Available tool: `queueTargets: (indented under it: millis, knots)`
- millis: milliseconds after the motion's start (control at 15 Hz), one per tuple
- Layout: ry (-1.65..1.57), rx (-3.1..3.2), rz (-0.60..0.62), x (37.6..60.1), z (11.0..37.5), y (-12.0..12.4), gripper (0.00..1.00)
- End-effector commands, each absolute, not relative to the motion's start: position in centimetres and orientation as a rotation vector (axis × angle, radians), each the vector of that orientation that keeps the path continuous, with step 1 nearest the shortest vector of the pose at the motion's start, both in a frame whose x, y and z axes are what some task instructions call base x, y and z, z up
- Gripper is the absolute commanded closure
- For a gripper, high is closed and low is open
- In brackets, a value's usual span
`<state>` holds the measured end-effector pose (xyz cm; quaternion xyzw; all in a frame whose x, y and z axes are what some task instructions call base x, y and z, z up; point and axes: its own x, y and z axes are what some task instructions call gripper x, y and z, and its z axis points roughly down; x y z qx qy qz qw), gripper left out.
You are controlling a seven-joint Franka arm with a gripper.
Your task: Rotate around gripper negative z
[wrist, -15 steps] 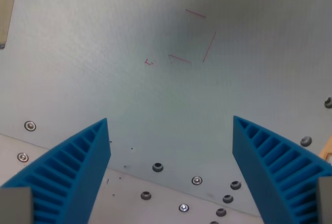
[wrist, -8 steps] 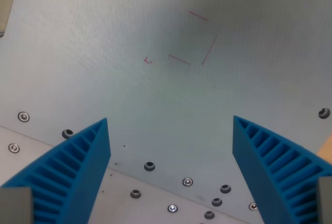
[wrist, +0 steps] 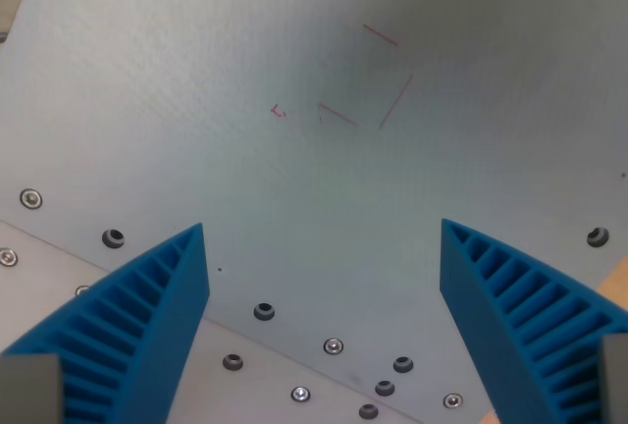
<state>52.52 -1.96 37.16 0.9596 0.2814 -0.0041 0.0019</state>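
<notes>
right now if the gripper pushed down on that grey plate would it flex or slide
The grey plate probably would not slide: screws along its edge appear to fasten it down. It looks flat and metallic, so likely stiff, not floppy. The open gripper hangs above it, fingers touching nothing.

plate (wrist: 196,80): matt grey metal, finely textured | tool (wrist: 324,316) fingers (wrist: 137,326): ribbed blue plastic | screws (wrist: 334,346): shiny metal
</notes>
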Motion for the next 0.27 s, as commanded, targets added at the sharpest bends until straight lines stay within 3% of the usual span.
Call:
queueTargets:
  millis: [67, 267]
  knots:
    - [1.112, 2.934, -0.006, 52.48, 37.38, -2.05, 0.00]
    - [1.163, 2.914, -0.006, 52.48, 37.38, -2.05, 0.00]
